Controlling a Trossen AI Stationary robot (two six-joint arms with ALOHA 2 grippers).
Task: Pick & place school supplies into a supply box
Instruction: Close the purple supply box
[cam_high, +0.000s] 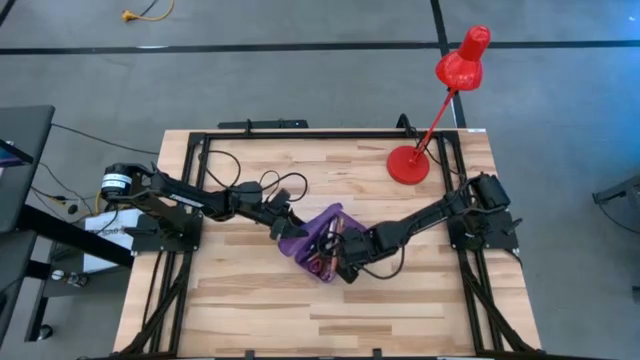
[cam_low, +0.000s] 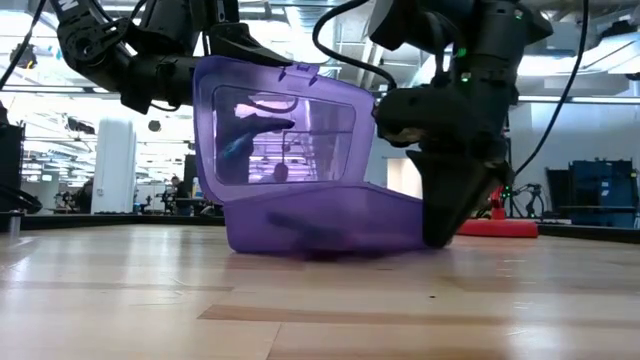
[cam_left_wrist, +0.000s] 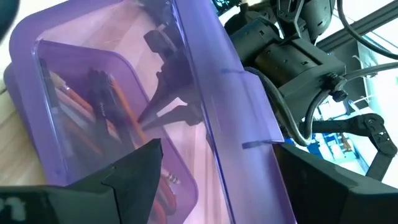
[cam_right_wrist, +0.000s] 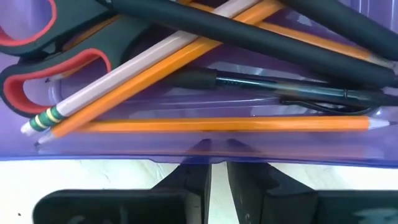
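The translucent purple supply box (cam_high: 313, 240) sits mid-table on its base, its lid (cam_low: 280, 125) standing upright. Inside lie orange pencils (cam_right_wrist: 205, 124), black pens (cam_right_wrist: 273, 87) and red-handled scissors (cam_right_wrist: 37, 93); no ruler shows. My left gripper (cam_high: 283, 226) is at the box's left side, open around the raised lid. My right gripper (cam_high: 343, 268) points down at the box's near-right side, fingers together, their tips beside the box's outer wall (cam_right_wrist: 186, 151). My left gripper (cam_left_wrist: 217, 149) straddles the lid's free edge (cam_left_wrist: 211, 93) beside the latch tab, one finger (cam_left_wrist: 124, 177) on the inner side and one on the outer. It comes level from the table's left. The lid stands open on its hinge; the box stays on the table. My right gripper (cam_right_wrist: 217, 171) stands with shut fingertips (cam_low: 445, 235) against the box's outer wall, pointing down at the table; whether it presses the wall I cannot tell.
A red desk lamp (cam_high: 410, 165) stands at the table's far right, its head reaching beyond the far edge. Black frame rails (cam_high: 300, 135) run along the table's sides. Bare wood (cam_high: 320, 320) lies toward the near edge.
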